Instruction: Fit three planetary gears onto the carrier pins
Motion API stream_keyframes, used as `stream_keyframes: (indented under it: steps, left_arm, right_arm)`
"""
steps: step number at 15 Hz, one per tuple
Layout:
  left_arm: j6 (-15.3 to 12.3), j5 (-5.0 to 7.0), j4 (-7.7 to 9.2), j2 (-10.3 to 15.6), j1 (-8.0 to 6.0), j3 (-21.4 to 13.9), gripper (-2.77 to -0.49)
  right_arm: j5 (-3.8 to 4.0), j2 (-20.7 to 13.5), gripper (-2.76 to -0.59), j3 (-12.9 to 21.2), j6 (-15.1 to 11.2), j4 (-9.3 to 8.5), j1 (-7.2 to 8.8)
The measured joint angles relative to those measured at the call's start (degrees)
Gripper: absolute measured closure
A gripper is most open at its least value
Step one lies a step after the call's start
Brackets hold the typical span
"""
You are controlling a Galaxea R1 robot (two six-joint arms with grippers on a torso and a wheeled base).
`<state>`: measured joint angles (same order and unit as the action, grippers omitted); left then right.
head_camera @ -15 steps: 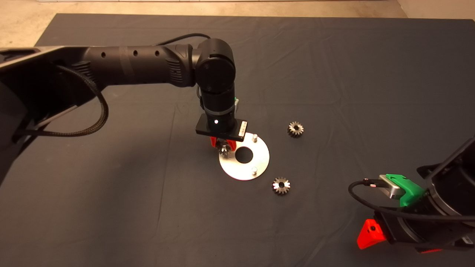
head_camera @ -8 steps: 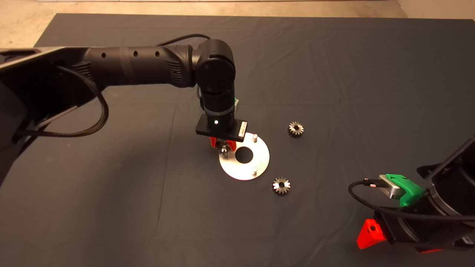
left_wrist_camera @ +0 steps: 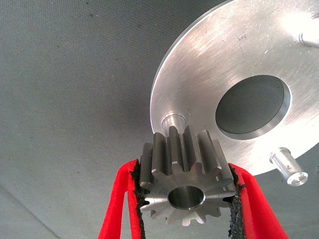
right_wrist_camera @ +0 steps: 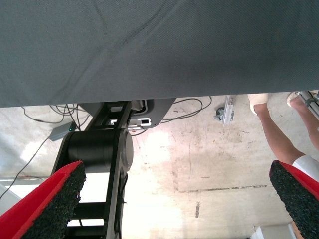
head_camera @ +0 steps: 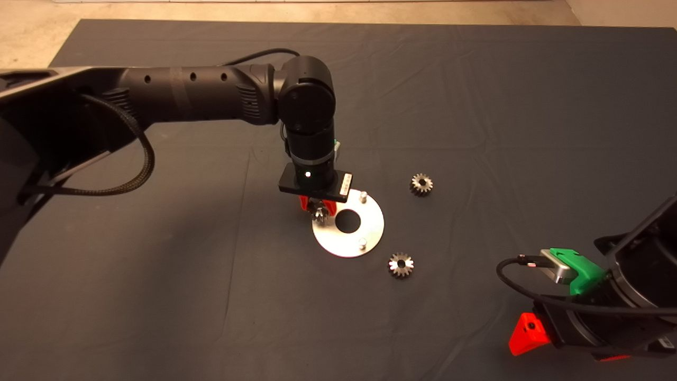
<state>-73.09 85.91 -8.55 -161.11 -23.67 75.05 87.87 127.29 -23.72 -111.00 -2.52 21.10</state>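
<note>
Left tool [head_camera: 318, 207] over the near-left edge of the silver disc [head_camera: 370, 222], arm reaching in from the left of the head view. Its 2 red fingers [left_wrist_camera: 117, 209] are clamped on 1 planetary gear [left_wrist_camera: 185, 180], pads pressed against the teeth on either side, dark bore facing the wrist camera. Held gear sits just above 1 carrier pin [left_wrist_camera: 172, 121]; whether gear and pin touch cannot be told.

Disc lies flat on the dark mat [head_camera: 158, 296] covering the table. 2 other pins stand bare: 1 at the far rim [head_camera: 363, 197], 1 at the near rim [head_camera: 362, 243].

2 loose gears rest on the mat, both off the disc: 1 to the right of it, far side [head_camera: 421, 184]; 1 just beside its near-right edge [head_camera: 401, 264].

Right tool [right_wrist_camera: 174, 199] parked at the lower right of the head view, fingers spread wide, gripping nothing. Its wrist view looks past the mat edge to concrete floor [right_wrist_camera: 209, 144], cables, a black stand and a person's legs [right_wrist_camera: 276, 134].
</note>
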Motion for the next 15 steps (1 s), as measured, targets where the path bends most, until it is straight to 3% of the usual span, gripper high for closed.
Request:
stream_keyframes:
  steps: [5, 9, 15]
  left_arm:
    - [0.1, 0.0, -0.02, 0.0, 0.03, 0.0, -0.65]
    - [0.1, 0.0, 0.0, 0.0, 1.22, 0.0, -0.65]
    - [0.1, 0.01, -0.02, 0.0, 1.22, 0.0, -0.65]
  right_arm:
    - [0.0, 0.0, -2.75, 0.0, 0.0, 0.0, 0.0]
    - [0.02, 0.0, -2.75, 0.0, 0.0, 0.0, 0.0]
    - [0.0, 0.0, -2.75, 0.0, 0.0, 0.0, 0.0]
